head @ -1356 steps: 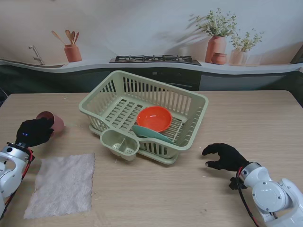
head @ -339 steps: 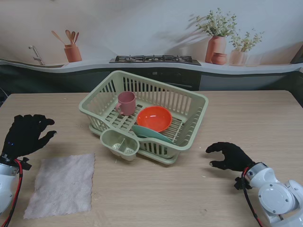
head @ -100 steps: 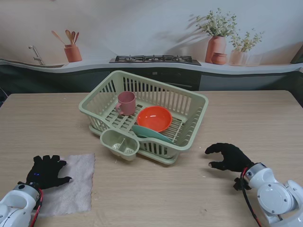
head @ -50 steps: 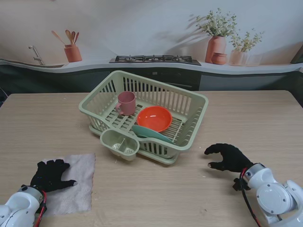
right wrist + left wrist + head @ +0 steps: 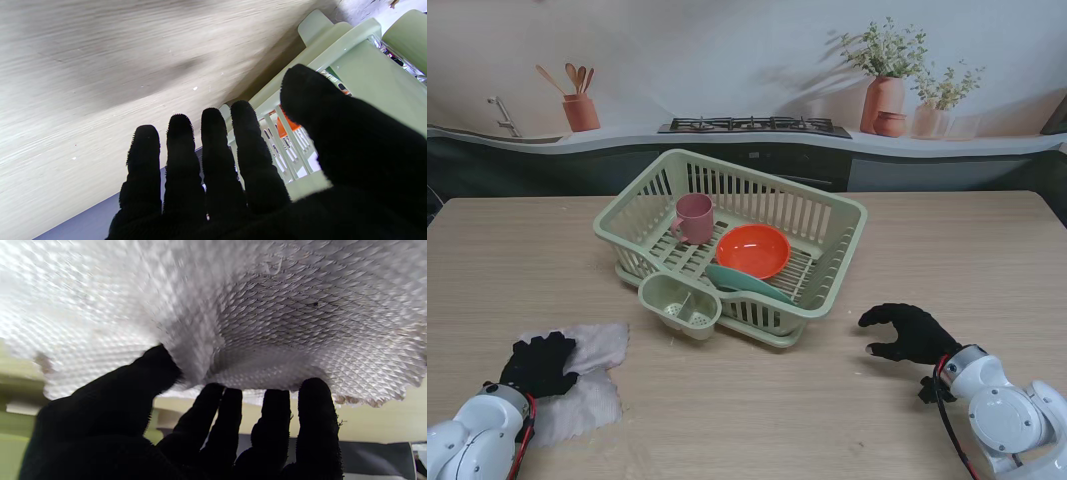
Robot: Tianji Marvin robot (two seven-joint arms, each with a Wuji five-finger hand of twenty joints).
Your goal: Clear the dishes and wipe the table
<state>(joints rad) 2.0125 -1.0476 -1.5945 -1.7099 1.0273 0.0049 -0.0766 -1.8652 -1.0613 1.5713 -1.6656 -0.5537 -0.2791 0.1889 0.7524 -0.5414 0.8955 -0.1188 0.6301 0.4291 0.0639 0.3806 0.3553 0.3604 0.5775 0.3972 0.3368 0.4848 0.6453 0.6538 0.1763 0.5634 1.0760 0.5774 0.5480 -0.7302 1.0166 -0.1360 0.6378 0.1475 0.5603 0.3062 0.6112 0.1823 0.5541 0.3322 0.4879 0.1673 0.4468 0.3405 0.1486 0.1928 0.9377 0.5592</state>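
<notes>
Bunching the white cloth at the near-left part of the wooden table, the left hand has thumb and fingers curled into it, the fabric gathered and puckered between them in the left wrist view. Right hand hovers over bare table near the right side, fingers loosely curved and apart, holding nothing. Green dish rack sits mid-table, well apart from both hands, with pink cup, orange bowl and a teal plate inside, small cutlery cup clipped on its near side.
</notes>
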